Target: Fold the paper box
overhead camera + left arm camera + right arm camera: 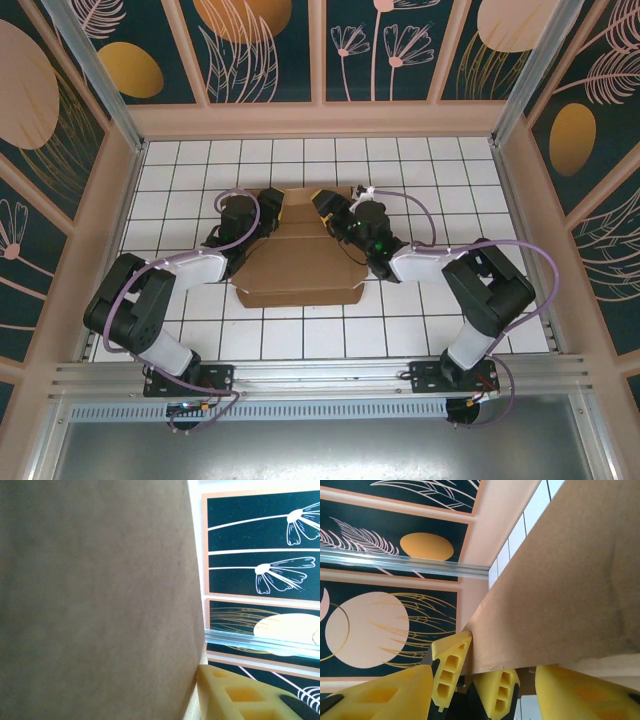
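The brown paper box [300,270] lies flat in the middle of the tiled floor, with its far flap [300,197] raised between both grippers. My left gripper [272,208] reaches that flap from the left. In the right wrist view its two yellow fingers [451,667] stand apart in a V on either side of the flap's lower edge. One left finger [235,695] shows beside the cardboard [95,600]. My right gripper [325,205] comes in from the right. Its fingers stand wide apart, open, with the flap [560,590] over the gap [480,680].
The white tiled floor [430,170] is ringed by peach walls with dark flower panels. An aluminium rail [330,375] runs along the near edge by the arm bases. The far wall [320,118] lies a few tiles beyond the flap.
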Robot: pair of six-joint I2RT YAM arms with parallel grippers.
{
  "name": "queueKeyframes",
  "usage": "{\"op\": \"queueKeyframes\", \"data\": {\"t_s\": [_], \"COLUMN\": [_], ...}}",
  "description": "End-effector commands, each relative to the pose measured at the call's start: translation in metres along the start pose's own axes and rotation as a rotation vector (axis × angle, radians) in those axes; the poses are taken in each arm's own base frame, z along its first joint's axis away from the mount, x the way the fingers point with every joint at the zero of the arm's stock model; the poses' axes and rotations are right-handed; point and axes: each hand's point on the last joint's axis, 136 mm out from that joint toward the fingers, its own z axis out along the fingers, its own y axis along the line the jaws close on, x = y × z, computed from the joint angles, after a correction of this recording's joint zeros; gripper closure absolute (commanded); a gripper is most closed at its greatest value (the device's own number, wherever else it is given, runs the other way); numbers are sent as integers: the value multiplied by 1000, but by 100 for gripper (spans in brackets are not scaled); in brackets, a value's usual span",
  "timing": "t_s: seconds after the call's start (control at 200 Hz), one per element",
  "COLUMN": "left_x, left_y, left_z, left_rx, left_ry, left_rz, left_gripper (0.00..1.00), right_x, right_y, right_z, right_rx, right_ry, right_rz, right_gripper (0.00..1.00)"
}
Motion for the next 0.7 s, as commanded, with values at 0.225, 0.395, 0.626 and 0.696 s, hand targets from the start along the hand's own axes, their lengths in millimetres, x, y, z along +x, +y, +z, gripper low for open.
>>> {"op": "queueKeyframes", "data": {"t_s": [0.225, 0.395, 0.626, 0.696], "left_x": [10, 5, 10, 11], "left_y": [11, 2, 3, 3], "left_z": [7, 1, 3, 3], "left_rx": [-15, 8, 2, 5], "left_ry": [44, 30, 64, 73], "left_rz": [-14, 12, 27, 25], "left_gripper": [62, 62, 63, 63], "right_x": [-9, -14, -21, -24], "right_y": [6, 2, -9, -10], "right_z": [1, 4, 3, 2], "right_rx": [-85, -93, -101, -111], "right_ry": [-86, -97, -115, -119], "right_rz": [73, 87, 100, 102], "right_gripper": [56, 66, 70, 73]}}
